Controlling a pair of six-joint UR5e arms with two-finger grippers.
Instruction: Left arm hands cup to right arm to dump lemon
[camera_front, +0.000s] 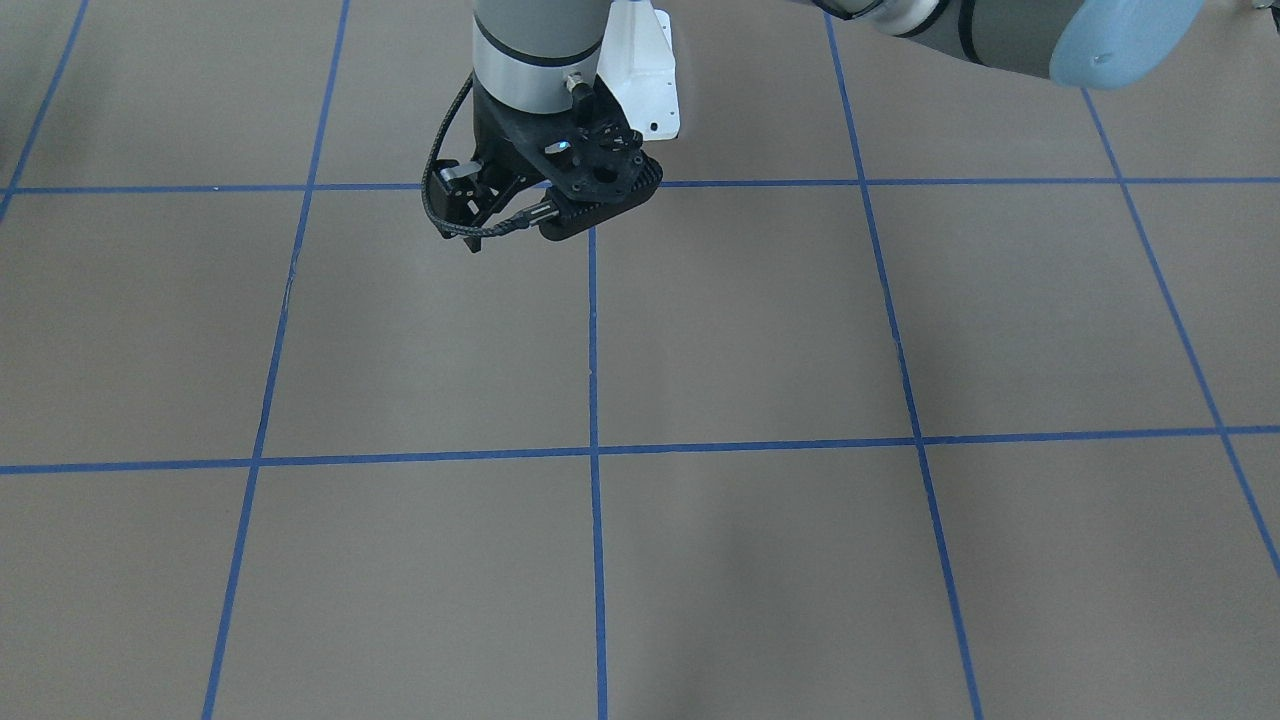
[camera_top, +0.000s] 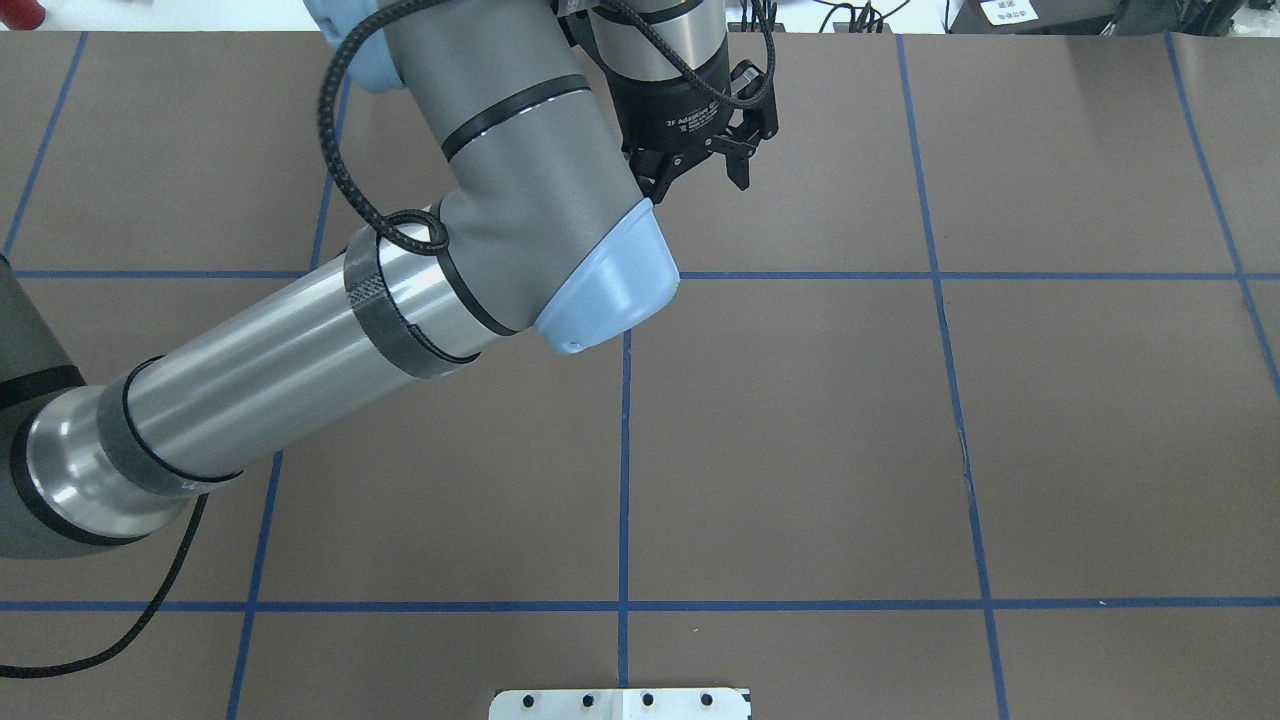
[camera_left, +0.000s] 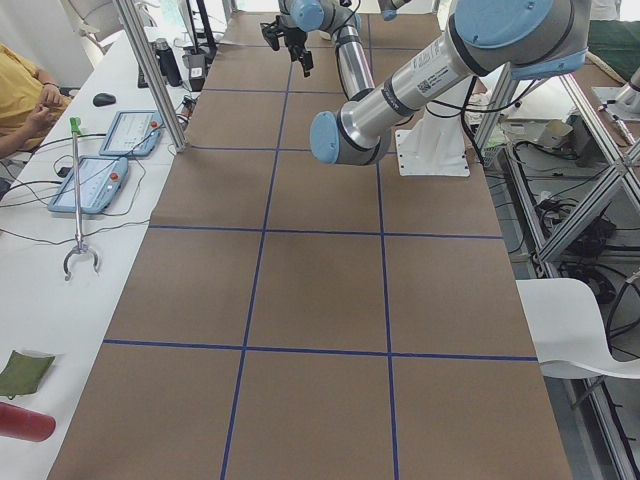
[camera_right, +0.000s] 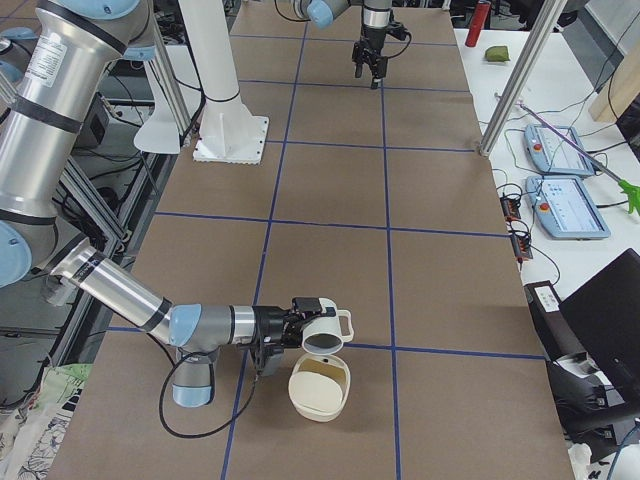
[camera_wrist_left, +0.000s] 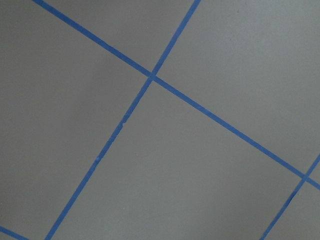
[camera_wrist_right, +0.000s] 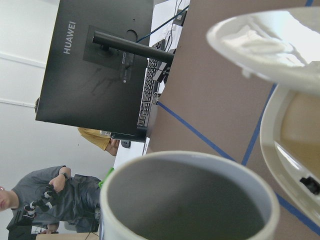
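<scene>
Cup just beside white bowl

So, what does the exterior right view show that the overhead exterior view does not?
Only exterior right: the right arm and right hand, with the cup at its tip, tilted next to a white bowl. Only overhead: the left hand near enough to see it open and empty. Both: the left arm and the brown table with blue tape lines.

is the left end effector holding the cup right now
No, the left end effector is open with nothing between its fingers; the cup is far off beside a white bowl.
</scene>
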